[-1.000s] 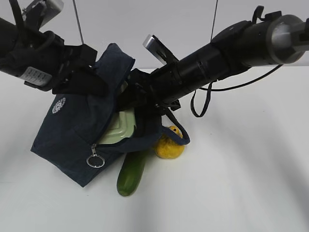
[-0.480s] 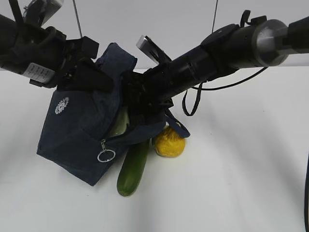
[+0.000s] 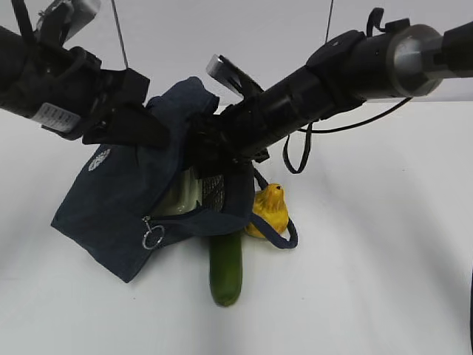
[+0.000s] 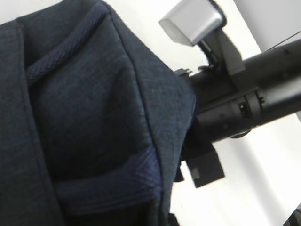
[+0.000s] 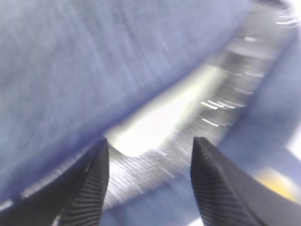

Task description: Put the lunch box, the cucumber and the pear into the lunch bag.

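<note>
The navy lunch bag [image 3: 122,196] hangs tilted above the white table, its upper edge pinched in my shut left gripper [image 3: 151,126]. In the left wrist view the lunch bag [image 4: 94,117] fills the left and middle of the frame and hides my fingers. The pale green lunch box [image 3: 181,198] lies inside the bag's mouth. My right gripper [image 5: 150,162] is open inside that mouth, nothing between its fingers, with silver lining and the blurred lunch box [image 5: 155,113] ahead. The dark green cucumber [image 3: 225,268] and the yellow pear [image 3: 270,209] lie on the table below the bag.
A silver ring pull [image 3: 154,237] dangles from the zip at the bag's lower edge. A handle loop [image 3: 284,238] droops round the pear. The right arm [image 3: 347,70] reaches in from the upper right, crossing above the pear.
The right gripper's jaws have widened and the lunch box has sunk deeper into the bag. The bag has shifted, the cucumber has swung to point at the camera, and the pear has tipped neck up.
</note>
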Available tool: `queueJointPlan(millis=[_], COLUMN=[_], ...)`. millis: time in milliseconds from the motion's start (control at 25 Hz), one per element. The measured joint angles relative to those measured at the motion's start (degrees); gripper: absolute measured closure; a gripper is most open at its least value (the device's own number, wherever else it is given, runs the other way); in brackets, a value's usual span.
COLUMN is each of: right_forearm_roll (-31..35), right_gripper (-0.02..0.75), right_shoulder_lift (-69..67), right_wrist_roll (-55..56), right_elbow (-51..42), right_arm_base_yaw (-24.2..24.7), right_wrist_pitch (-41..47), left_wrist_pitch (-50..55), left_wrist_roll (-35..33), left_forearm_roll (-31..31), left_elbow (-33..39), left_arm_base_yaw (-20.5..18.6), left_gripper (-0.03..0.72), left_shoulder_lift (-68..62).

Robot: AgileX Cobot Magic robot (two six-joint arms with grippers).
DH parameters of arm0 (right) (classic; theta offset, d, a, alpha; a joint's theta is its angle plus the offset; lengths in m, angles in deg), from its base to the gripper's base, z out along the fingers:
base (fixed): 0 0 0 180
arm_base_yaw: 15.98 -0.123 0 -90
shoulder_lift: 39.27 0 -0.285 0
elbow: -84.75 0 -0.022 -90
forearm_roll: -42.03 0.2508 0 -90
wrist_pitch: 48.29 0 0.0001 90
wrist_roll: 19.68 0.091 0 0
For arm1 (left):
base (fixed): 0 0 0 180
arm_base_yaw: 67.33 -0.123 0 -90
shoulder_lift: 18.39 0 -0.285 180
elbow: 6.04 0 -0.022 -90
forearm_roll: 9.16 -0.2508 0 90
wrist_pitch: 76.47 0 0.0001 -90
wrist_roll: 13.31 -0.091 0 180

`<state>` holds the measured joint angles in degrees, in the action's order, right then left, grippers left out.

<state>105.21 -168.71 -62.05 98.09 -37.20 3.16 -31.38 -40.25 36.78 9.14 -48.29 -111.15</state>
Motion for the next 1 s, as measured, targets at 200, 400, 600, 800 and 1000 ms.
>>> queueJointPlan(millis=[200,400,600,800,1000], right_forearm_roll=[-13.36,-31.1,-44.47,-48.68,-48.91], right_gripper=[0.306,0.306,0.306,0.306,0.305], right_shoulder_lift=[3.38,7.56,9.66,9.61,9.61], right_wrist_roll=[4.68,13.59,20.6,23.4,23.58], right_elbow=[2.51,3.98,4.08,4.08,4.08], right_arm_base_yaw=[0.0,0.0,0.0,0.0,0.0], right_wrist_pitch=[0.68,2.69,6.93,10.44,12.29], left_wrist_pitch=[0.24,0.43,2.7,4.82,6.49], left_wrist_roll=[0.32,2.49,3.05,5.82,11.04], left_forearm_roll=[-3.44,-4.71,-5.01,-7.49,-11.49], left_elbow=[0.0,0.0,0.0,0.0,0.0], left_arm_base_yaw=[0.0,-0.24,-2.5,-5.13,-6.09], left_gripper=[0.687,0.687,0.687,0.687,0.687], left_shoulder_lift=[0.0,0.0,0.0,0.0,0.0])
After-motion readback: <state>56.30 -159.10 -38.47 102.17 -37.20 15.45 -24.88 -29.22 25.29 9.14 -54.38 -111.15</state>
